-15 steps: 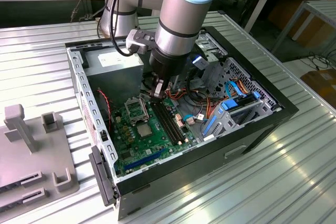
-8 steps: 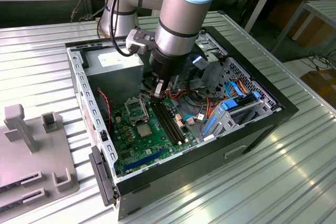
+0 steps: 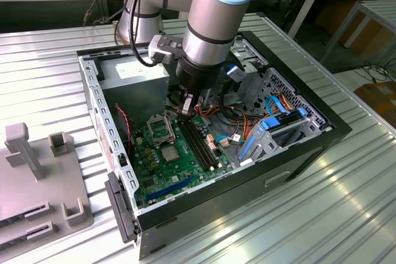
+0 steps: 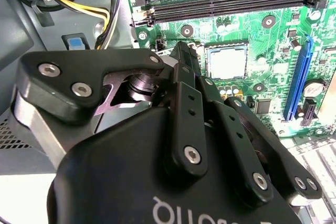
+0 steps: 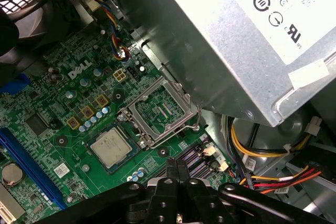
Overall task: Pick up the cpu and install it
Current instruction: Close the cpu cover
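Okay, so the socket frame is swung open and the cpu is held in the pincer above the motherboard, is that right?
Not quite. The cpu is not in the pincer; it lies flat on the green motherboard beside the socket frame, as the first wrist view shows. The frame is indeed swung open.

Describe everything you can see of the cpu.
The cpu is a small flat square chip with a plain silver-grey metal top. It lies flat in its socket on the green motherboard, beside the hinged metal socket frame, which stands open. Nothing touches its top. The gripper hangs above the board near it, fingers together and holding nothing. It also shows in the second wrist view.
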Robot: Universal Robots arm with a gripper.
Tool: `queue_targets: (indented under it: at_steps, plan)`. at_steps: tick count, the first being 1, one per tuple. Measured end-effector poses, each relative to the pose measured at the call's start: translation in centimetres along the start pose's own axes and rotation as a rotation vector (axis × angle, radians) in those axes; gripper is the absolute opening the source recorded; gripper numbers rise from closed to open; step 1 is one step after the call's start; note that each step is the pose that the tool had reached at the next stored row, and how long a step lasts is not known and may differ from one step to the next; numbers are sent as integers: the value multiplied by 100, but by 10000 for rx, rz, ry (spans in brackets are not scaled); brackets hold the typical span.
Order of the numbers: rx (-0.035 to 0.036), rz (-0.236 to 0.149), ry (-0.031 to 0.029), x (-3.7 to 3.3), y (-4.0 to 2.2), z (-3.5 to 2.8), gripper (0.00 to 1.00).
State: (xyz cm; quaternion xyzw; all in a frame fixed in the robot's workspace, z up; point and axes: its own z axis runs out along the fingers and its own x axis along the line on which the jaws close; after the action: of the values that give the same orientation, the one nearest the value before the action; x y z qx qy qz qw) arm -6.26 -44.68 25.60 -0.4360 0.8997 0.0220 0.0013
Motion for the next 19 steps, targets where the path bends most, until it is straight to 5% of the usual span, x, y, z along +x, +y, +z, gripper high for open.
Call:
queue_targets:
  at_steps: [10,15,19]
  plan:
    - [-6,-39,-3,0,0,0,11]
    - [-166,-332,-272,1,0,4,11]
    - [-198,-962,-256,3,-1,37,11]
